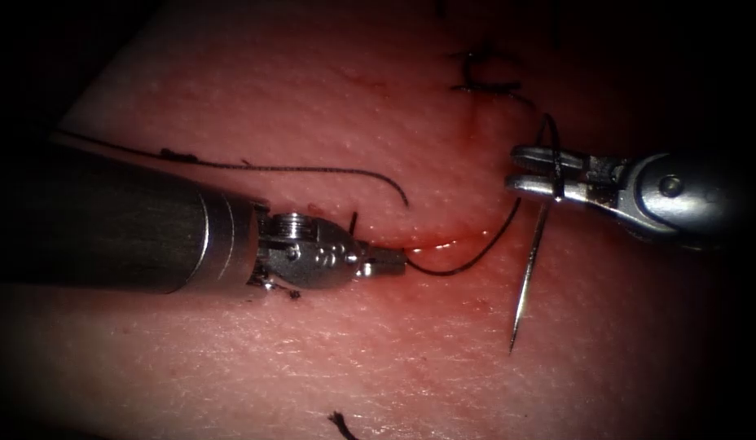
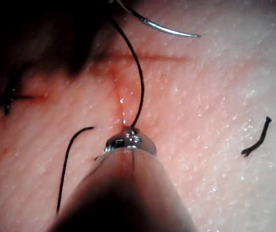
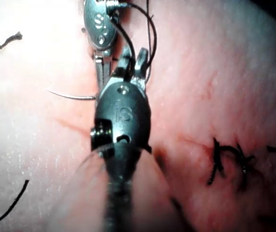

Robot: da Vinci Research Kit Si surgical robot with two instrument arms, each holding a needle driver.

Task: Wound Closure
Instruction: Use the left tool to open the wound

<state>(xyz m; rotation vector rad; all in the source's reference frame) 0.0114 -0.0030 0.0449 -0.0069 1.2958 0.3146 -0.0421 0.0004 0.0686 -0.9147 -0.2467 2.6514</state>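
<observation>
Where the cut (image 1: pixel 443 240) runs across the pink, finely pored tissue (image 1: pixel 231 98) as a shallow curved groove wet with red fluid (image 1: pixel 439 242), we see the needle (image 1: pixel 527 281) hanging free of the tissue, just to the right of the cut's right end. The right arm's tool (image 1: pixel 512 169) has its two bright metal jaws parted, with the thread looped around them and the needle hanging beside them, so the thin, polished steel shaft drops below the jaws; its long axis runs steeply down and slightly leftward, and the fine point sits lowest, over the tissue and not in it. In the left wrist view the same needle (image 2: pixel 169 30) shows as a smooth silver arc ending in a sharp tip. The thread (image 1: pixel 468 259) is dark and wiry; from the needle's upper end it curves down and left along the cut to the left arm's tool (image 1: pixel 398 261), whose small jaws are closed on it right at the cut's lower lip. That tool's wrist is rounded, stamped metal on a smooth grey shaft. A second stretch of thread (image 1: pixel 313 169) lies loose on the tissue above the left tool, ending in a hooked curl just above the cut. Beyond the cut's upper right end we see a finished stitch (image 1: pixel 484 77) of dark, knotted thread, and a short frayed cut end of thread (image 1: pixel 341 424) lies well below the cut.
</observation>
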